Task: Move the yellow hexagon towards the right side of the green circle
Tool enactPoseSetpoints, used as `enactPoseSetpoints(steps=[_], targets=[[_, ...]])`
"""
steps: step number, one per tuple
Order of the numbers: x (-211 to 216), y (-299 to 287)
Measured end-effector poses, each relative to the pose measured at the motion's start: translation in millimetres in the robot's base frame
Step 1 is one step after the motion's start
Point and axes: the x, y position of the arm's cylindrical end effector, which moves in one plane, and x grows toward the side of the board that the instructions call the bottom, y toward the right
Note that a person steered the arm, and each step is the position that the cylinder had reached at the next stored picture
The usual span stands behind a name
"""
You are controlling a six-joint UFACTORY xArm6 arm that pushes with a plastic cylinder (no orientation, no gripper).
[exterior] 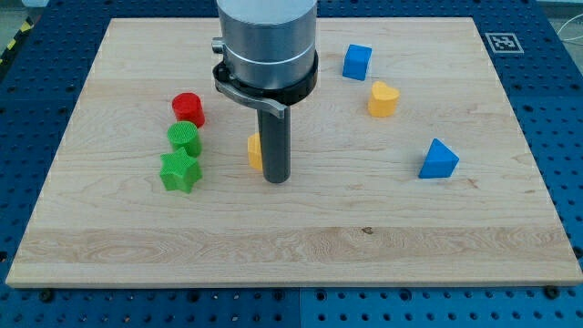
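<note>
The table was a pale wooden board with fine grain running across the view, lying on a blue perforated metal base, with a small black-and-white printed marker at its top right corner. My arm came down from the view's top as a broad brushed-metal cylinder ringed by a dark clamp, narrowing to a straight dark rod; my tip rested on the wood a little left of the board's middle. As an end effector it had no jaws to open or close and held nothing. The yellow hexagon, a matte ribbed plastic block, sat touching or just beside the rod's left flank, partly hidden behind it, so only its left part showed. Well to its left stood a near-vertical line of three blocks: a red cylinder at the top, the green circle, a short ribbed cylinder, just below it, and a green star just below that, the three close enough that contact could not be judged. The yellow hexagon thus lay to the right of the green circle, with bare wood between them. On the right half lay a blue cube, a yellow heart-shaped block just below it, and a blue triangular block farther right.
</note>
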Motion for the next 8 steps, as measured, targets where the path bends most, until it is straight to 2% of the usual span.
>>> enactPoseSetpoints(steps=[3,8], targets=[[17,46],[-4,-2]])
